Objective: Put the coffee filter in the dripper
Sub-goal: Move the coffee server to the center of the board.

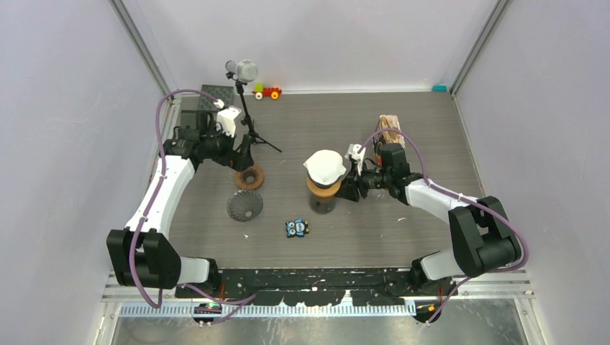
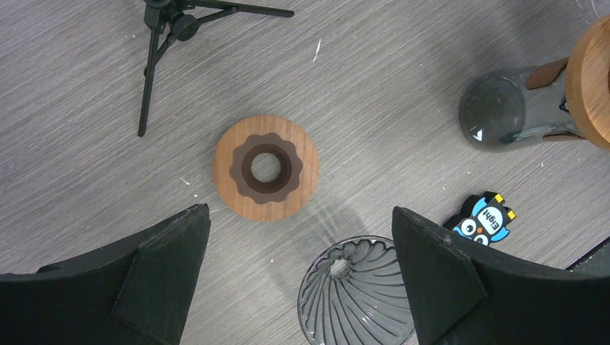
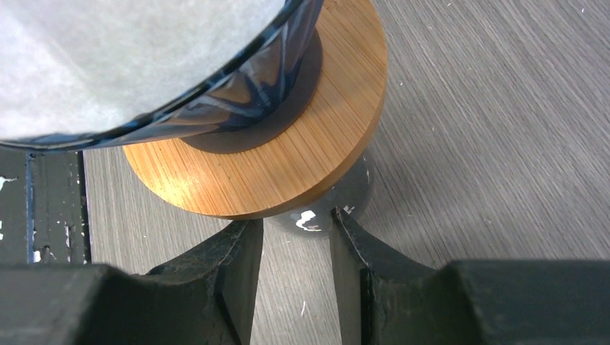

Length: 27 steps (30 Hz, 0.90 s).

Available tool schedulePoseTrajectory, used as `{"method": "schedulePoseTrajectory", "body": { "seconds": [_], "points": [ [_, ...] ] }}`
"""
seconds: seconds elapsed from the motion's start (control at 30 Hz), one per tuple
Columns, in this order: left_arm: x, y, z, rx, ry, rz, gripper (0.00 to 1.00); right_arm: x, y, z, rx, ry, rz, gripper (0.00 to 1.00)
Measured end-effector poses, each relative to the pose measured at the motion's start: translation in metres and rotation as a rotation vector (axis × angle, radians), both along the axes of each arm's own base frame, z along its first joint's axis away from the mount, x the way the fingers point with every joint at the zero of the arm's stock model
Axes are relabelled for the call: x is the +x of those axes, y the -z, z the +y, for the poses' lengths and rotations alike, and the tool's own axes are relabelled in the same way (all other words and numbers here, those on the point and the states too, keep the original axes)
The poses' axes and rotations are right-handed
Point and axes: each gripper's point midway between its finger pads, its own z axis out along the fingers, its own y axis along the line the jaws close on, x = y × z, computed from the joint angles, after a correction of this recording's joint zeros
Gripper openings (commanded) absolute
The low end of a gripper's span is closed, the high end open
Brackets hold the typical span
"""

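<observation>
We see the filter (image 1: 325,167) already sitting in the dripper (image 3: 237,86) mid-table. Right gripper (image 3: 295,223) is half-open, seemingly empty, just beside it. Left gripper (image 2: 300,214) is spread wide, empty. Next we'd retreat without nudging the wooden base (image 3: 302,144).

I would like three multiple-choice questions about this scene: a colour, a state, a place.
1. The filter in the dripper is: A red; B white; C black.
2. The left fingers near the wooden ring are: A shut; B gripping the ring; C open, empty.
3. The owl toy lies: A on the filter; B between the left fingers; C on the table.
B: white paper fills the dripper. C: wide apart, nothing between. C: it lies flat on the tabletop.
</observation>
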Motion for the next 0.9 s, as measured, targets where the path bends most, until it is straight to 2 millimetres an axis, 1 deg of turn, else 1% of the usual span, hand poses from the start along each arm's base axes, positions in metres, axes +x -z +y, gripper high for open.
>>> {"method": "schedulePoseTrajectory", "body": {
  "seconds": [0.3, 0.53, 0.73, 0.9],
  "points": [
    [0.001, 0.001, 0.002, 0.010, -0.007, -0.001, 1.00, -0.001, 0.005, 0.011, 0.001, -0.010, 0.009, 0.44],
    [-0.002, 0.005, 0.009, 0.042, -0.033, 0.019, 1.00, -0.001, 0.013, 0.025, -0.004, -0.019, 0.015, 0.44],
    [-0.005, 0.007, 0.017, 0.082, -0.057, 0.032, 1.00, 0.008, 0.019, 0.038, -0.005, -0.007, 0.018, 0.44],
    [-0.007, 0.004, 0.023, 0.114, -0.064, 0.016, 1.00, 0.015, 0.019, 0.051, -0.004, -0.007, 0.008, 0.44]
  ]
}}
